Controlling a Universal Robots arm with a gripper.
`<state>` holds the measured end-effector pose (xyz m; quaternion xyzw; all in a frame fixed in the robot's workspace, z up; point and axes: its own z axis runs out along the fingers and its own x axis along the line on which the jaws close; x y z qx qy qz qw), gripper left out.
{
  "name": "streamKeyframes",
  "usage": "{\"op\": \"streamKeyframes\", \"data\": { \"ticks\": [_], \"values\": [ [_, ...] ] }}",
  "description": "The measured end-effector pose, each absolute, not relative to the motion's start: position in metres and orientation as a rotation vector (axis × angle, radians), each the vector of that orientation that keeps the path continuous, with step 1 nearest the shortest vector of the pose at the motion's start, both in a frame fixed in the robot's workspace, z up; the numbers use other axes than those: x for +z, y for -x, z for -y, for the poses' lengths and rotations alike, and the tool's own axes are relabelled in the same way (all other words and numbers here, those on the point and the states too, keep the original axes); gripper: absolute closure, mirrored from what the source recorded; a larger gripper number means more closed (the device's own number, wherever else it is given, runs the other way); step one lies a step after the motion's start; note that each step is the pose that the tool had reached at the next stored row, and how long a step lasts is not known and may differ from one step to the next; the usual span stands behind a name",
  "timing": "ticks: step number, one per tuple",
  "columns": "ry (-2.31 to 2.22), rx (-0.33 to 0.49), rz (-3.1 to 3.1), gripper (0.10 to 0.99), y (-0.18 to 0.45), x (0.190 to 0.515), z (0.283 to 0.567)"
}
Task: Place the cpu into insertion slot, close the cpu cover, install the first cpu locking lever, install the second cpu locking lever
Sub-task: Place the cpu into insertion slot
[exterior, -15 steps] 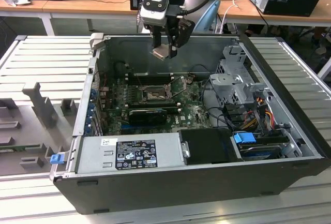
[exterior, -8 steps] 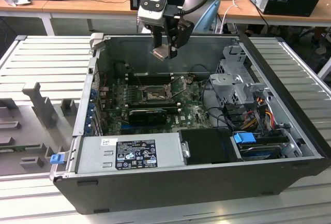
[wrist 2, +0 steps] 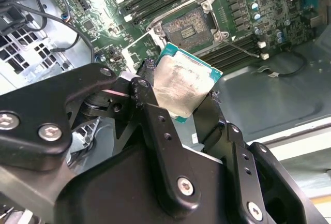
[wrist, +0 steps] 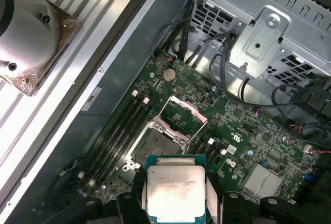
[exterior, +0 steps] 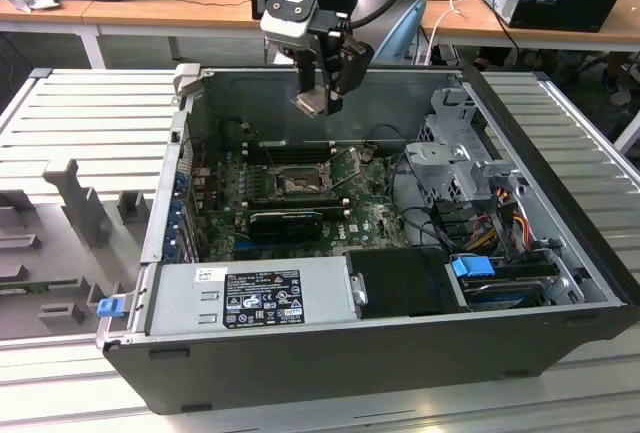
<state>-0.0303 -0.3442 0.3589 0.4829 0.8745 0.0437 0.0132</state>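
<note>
Exterior view, left to right. Ribbed metal bench (exterior: 70, 103) on the exterior view's left, with a grey moulded panel (exterior: 75, 208) lying on it. Then the open PC case (exterior: 330, 373), with a blue latch (exterior: 108, 305) at its near corner and the silver power supply (exterior: 250, 298) along the front.

Mid-case on the green motherboard (exterior: 370, 215):
- black graphics card (exterior: 285, 223)
- behind it the insertion slot (exterior: 297, 183), bare, pin field exposed
- the cpu cover (wrist: 189, 107) swung up and open on the slot's far side in the first wrist view
- a thin locking lever (wrist 2: 244, 47) released, angling away from the socket

The gripper (exterior: 318, 99) hangs well above the board, over the back part of the case. It is clamped on the cpu (exterior: 309, 104) by two opposite edges, metal lid facing the cameras in both wrist views. The chip is in the air, apart from the slot, not seated. On the exterior view's right are the drive cage (exterior: 460, 163) and the cable bundle (exterior: 500, 213).

Risks, as a judgement:
- The chip looks tilted against the socket in the second wrist view. A tilted or off-centre touchdown could bend pins.
- The grip is only on thin edges, so a slip could drop the chip onto the pin field.
- The chip could be turned the wrong way for the socket. I cannot tell whether the notches match.
- The raised cover and loose lever sit just beside the socket, so a finger could snag them on descent.
</note>
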Motion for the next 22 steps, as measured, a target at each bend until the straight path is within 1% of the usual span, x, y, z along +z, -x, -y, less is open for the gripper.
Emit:
{"op": "streamKeyframes", "data": {
  "ticks": [22],
  "values": [
    [-1.760,0.131,-2.557,0.545,0.0308,0.3556,0.3442]
  ]
}}
